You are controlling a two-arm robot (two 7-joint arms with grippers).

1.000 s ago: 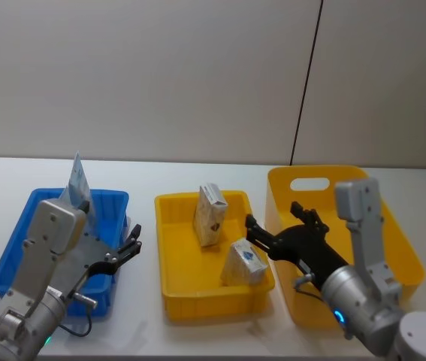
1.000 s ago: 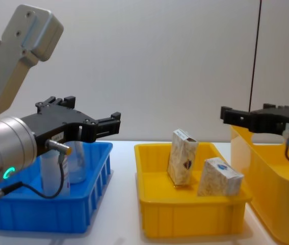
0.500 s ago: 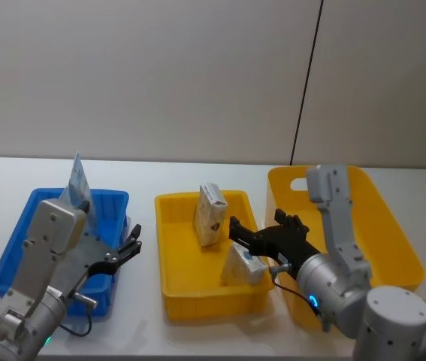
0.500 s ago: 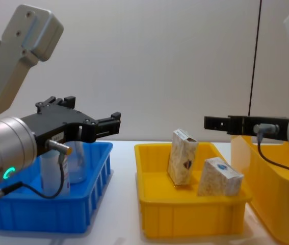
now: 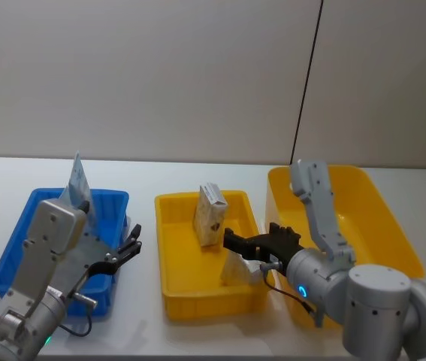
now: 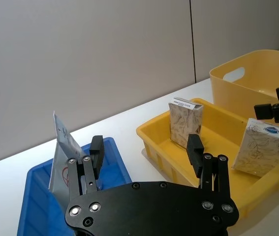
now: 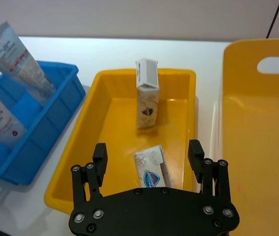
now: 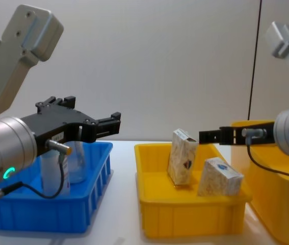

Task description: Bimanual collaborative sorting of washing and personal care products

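Two beige speckled cartons sit in the middle yellow tray [image 5: 173, 286]: one upright [image 5: 210, 214] [image 7: 147, 93], one leaning [image 5: 239, 269] [image 7: 150, 167] [image 8: 219, 177]. Pale squeeze tubes [image 5: 77, 180] [image 7: 16, 54] stand in the blue bin [image 5: 17, 248]. My right gripper [image 5: 231, 242] [image 7: 148, 150] [image 8: 208, 137] hangs open over the tray, above the leaning carton and apart from it. At the blue bin's right side, my left gripper [image 5: 131, 244] [image 6: 145, 147] [image 8: 114, 122] is held open and empty, above the bin's height.
A tall yellow bin [image 5: 393, 248] [image 7: 257, 137] stands to the right of the tray, close under my right arm. White table surface shows between the bins and along the front edge. A plain wall is behind.
My right gripper has swung left, from above the tall yellow bin to over the middle tray above the leaning carton. The left arm and all products have stayed put.
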